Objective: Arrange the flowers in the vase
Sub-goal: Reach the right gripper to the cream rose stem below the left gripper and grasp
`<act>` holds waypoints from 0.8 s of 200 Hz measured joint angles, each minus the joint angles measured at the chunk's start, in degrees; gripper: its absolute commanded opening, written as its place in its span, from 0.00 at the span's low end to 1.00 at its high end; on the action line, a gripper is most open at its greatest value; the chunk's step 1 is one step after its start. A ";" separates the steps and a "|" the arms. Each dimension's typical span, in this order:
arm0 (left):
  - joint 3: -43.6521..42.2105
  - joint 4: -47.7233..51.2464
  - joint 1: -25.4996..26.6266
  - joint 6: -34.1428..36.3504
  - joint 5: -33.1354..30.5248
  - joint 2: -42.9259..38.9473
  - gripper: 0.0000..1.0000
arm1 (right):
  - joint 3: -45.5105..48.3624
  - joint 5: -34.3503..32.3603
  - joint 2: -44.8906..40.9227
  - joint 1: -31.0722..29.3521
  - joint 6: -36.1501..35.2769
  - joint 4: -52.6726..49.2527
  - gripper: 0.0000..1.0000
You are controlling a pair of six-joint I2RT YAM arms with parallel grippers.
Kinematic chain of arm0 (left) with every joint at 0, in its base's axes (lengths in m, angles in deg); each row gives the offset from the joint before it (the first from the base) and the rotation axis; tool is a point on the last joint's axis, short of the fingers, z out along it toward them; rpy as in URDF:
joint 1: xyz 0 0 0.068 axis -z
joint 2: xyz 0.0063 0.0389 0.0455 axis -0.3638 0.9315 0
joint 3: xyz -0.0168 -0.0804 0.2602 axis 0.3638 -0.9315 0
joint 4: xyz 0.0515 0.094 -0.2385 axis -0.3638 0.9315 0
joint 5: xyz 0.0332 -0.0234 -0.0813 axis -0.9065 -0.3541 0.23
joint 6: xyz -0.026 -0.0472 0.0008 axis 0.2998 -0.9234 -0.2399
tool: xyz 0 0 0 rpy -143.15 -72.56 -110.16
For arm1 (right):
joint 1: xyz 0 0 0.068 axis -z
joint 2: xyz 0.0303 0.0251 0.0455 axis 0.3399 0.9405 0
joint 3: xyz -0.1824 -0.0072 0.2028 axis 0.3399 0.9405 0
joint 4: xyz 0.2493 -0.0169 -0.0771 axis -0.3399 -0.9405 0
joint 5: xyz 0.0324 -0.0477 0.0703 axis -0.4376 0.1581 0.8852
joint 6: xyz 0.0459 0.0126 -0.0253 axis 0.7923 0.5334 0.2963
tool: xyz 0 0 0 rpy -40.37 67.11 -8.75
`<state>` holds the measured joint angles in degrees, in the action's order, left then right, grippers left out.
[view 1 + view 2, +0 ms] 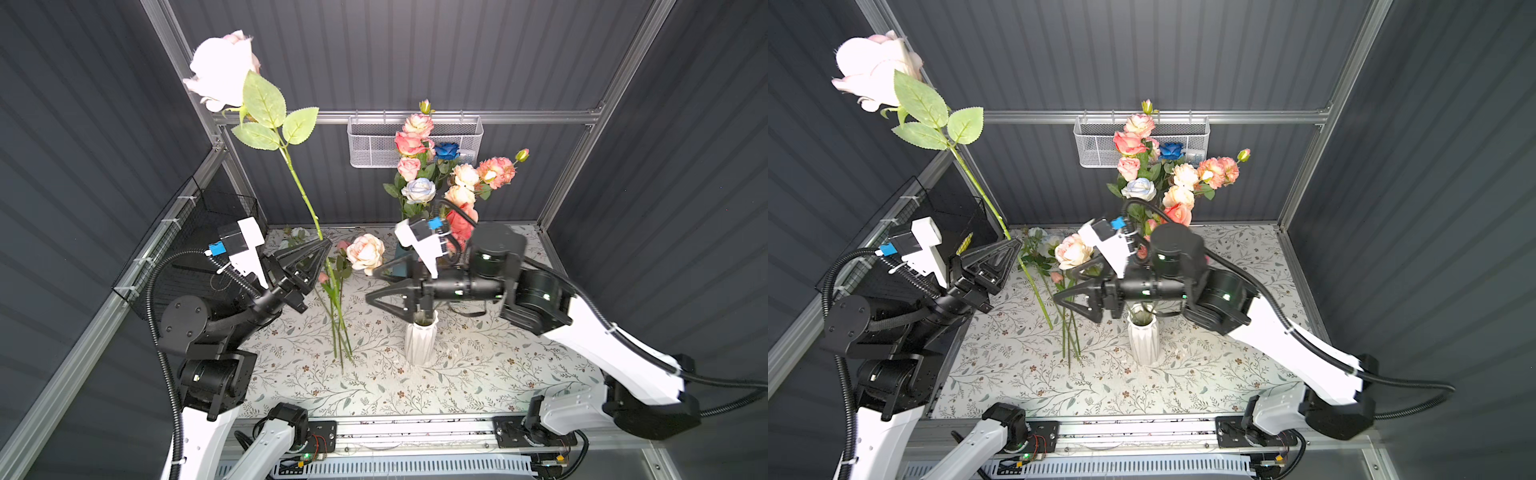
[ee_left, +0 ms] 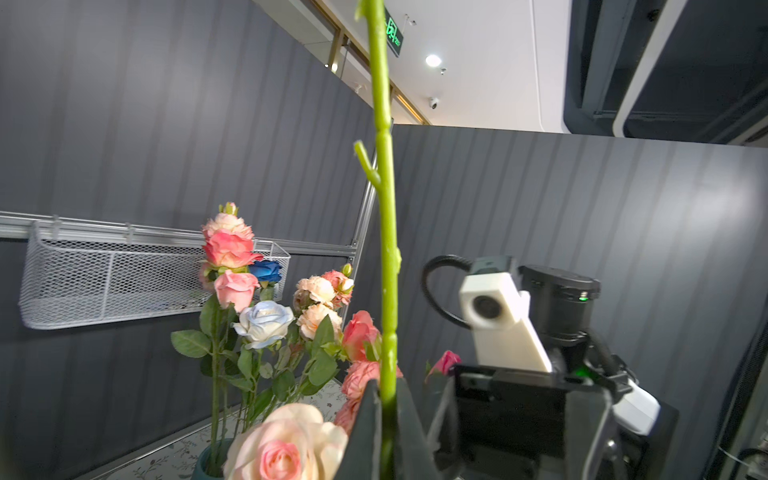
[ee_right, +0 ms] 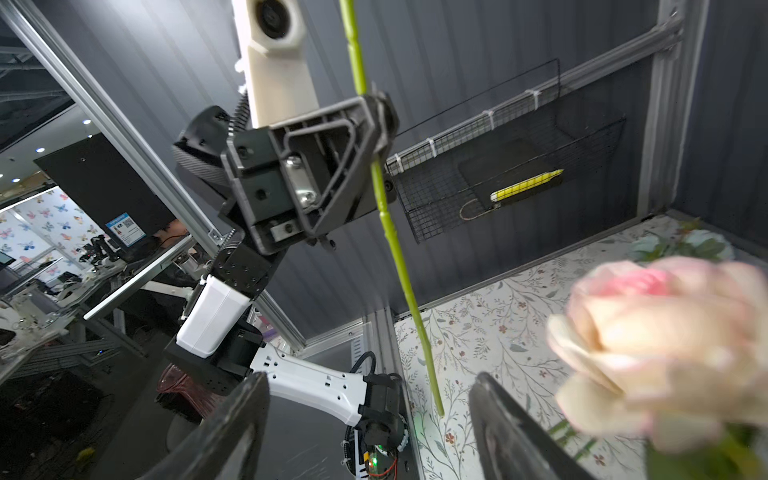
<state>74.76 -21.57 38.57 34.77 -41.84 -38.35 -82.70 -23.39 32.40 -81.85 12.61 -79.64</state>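
The pale pink rose (image 1: 222,70) sits in the upper left of both top views. Its long green stem (image 2: 386,249) slants down to the left gripper (image 1: 324,246), whose jaws are clamped on it partway along. The stem's lower end hangs free below the grip.

The white vase (image 1: 420,343) stands at centre frame on the flower-print table cover (image 1: 478,374), its mouth partly hidden behind the body of the right gripper (image 1: 371,286). That gripper's jaws stand well apart with nothing between them and point leftward towards the held stem. In the right wrist view the stem's tip shows in the gap between the two fingers (image 3: 237,415), farther off.

Left of the vase, a peach rose (image 1: 365,251) and a few loose stems (image 1: 338,328) lie on the cover. Behind, a full bouquet (image 1: 440,174) rises from a dark teal pot (image 2: 201,463), in front of a white mesh basket (image 1: 374,143) on the rear wall.
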 measured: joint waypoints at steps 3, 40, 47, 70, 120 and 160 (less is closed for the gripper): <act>-0.09 -0.46 0.00 -0.33 0.68 -0.02 0.00 | -0.94 -0.02 1.11 -0.35 -0.17 -0.52 0.76; -2.14 -5.55 0.00 -4.37 5.49 -0.50 0.00 | -8.17 -0.59 8.44 -2.54 -2.01 -4.00 0.72; -2.45 -6.43 0.00 -5.09 6.29 -0.50 0.00 | -8.94 -0.74 8.74 -2.62 -2.14 -4.24 0.72; -2.80 -8.26 0.00 -6.97 8.46 -0.39 0.00 | -11.21 -1.73 8.83 -3.02 -3.28 -4.57 0.70; -3.54 -10.38 0.00 -9.11 11.26 -0.46 0.00 | -18.23 -1.92 9.01 -3.50 -5.29 -5.66 0.61; -4.07 -11.06 0.00 -10.47 11.39 -0.48 0.00 | -20.63 -0.22 10.32 -3.80 -5.77 -6.93 0.50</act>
<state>70.69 -32.63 38.57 24.30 -30.45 -38.83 -103.34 -23.61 42.72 -85.65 6.84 -86.56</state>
